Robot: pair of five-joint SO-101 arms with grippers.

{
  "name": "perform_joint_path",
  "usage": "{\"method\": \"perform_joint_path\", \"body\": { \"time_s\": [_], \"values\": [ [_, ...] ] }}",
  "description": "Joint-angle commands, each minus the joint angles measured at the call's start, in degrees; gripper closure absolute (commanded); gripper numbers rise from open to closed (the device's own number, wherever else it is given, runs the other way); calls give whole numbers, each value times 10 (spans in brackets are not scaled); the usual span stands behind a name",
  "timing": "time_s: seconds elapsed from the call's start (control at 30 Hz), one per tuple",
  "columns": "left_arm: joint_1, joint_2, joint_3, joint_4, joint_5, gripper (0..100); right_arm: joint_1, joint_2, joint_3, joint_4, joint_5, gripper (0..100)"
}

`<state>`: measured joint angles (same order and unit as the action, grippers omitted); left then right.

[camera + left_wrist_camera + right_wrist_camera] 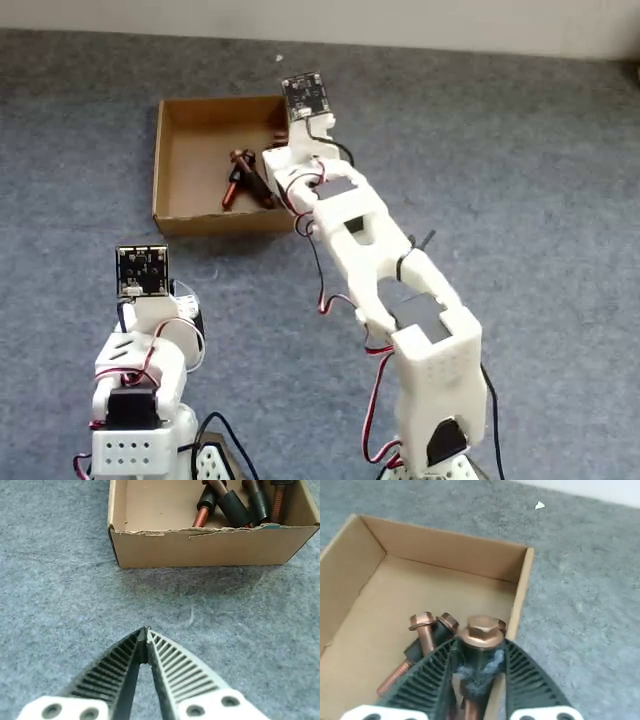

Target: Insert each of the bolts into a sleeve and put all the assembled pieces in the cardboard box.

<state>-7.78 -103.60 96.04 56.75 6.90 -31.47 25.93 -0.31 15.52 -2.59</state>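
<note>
The cardboard box (195, 140) sits at the back left of the grey carpet. Two copper bolts in black sleeves (240, 180) lie crossed on its floor, also seen from the right wrist as assembled bolts (422, 630). My right gripper (479, 650) hovers over the box's right side, slightly open around another copper hex-head bolt (481, 632) with a black sleeve below its head. In the high view the right gripper (282, 148) is at the box's right wall. My left gripper (145, 635) is shut and holds nothing, low over the carpet in front of the box's near wall (200, 547).
Grey carpet surrounds the box on every side. The left arm (140, 360) is folded back at the front left. The right arm (380, 260) stretches diagonally from the front right toward the box, with red and black cables hanging along it.
</note>
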Motion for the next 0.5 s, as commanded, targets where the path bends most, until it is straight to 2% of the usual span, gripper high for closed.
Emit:
{"method": "perform_joint_path", "body": {
  "time_s": [0.0,0.33,0.47],
  "values": [
    [-3,-1,11,-12,-8,994,-18,-22,-56,54,-6,867],
    [-3,-1,11,-12,-8,994,-27,-189,-65,320,-6,875],
    [-3,-1,11,-12,-8,994,-27,-283,-8,407,-6,977]
  ]
}}
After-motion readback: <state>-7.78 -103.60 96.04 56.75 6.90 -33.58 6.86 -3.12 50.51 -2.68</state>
